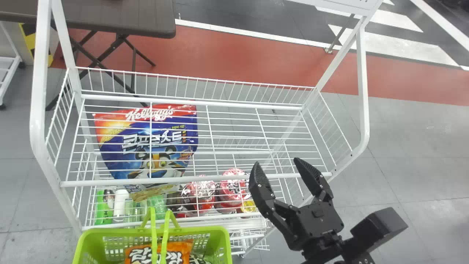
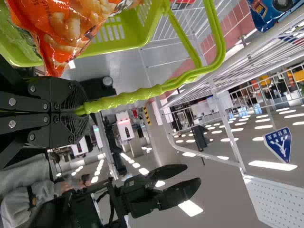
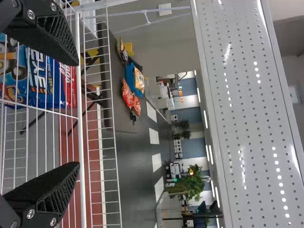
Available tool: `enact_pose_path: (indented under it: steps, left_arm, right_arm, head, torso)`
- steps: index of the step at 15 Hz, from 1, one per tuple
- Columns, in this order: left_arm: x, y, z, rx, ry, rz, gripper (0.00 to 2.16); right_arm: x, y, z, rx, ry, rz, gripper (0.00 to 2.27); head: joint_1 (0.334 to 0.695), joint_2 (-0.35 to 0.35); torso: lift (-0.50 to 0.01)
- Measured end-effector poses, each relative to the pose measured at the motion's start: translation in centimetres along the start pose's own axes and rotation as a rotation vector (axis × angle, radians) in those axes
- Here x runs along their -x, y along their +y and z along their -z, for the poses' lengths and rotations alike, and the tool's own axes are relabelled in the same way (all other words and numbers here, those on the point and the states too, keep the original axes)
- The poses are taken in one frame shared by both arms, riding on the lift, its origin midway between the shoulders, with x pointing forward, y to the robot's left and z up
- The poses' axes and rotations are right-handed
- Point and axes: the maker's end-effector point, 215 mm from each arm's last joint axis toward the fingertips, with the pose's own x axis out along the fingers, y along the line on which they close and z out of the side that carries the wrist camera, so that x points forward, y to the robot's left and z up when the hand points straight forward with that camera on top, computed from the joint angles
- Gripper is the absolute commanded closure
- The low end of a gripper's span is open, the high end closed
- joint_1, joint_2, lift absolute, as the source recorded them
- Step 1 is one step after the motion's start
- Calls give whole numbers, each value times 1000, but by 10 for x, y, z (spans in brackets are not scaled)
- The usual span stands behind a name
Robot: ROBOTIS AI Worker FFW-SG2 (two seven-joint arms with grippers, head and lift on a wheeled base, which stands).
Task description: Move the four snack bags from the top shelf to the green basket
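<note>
1. basket, bright green plastic with slotted walls (image 1: 214,231), sits at the near side of the white wire rack (image 1: 194,98).
2. inside it lies a glossy orange snack bag with white lettering (image 1: 176,253), partly behind the basket's handles in my head view. next to that i see a bit of a dark and white patterned bag (image 1: 198,259), mostly hidden, so i cannot count how many are in there.
3. my left gripper (image 2: 78,113) is clamped on one slim, ribbed green handle (image 2: 142,94) of the basket, its black fingers closed around the end that shows.
4. my right gripper (image 1: 277,163) is over the front right part of the rack, its two flat black fingers spread apart with nothing between them. up close, the right gripper (image 3: 76,114) has a finger to each side of the view of the rack's wires.
5. a large blue and red printed plastic bag (image 1: 161,146) shows through the upper wires, left of centre.
6. on a lower level stand a green container (image 1: 104,207), a white bottle (image 1: 120,205) and round red and white packages (image 1: 232,189).
7. behind the rack is a dark brown folding table (image 1: 121,16).
</note>
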Motion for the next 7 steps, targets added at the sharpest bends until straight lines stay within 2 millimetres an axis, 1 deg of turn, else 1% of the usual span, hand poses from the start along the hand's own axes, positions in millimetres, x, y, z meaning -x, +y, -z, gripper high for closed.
enact_pose_path:
  steps: [7]
  left_arm:
    - [0,0,1,1,1,-1,1663]
  right_arm:
    - [0,0,-3,2,-7,1,63]
  head:
    - [695,-350]
  torso:
    - [0]
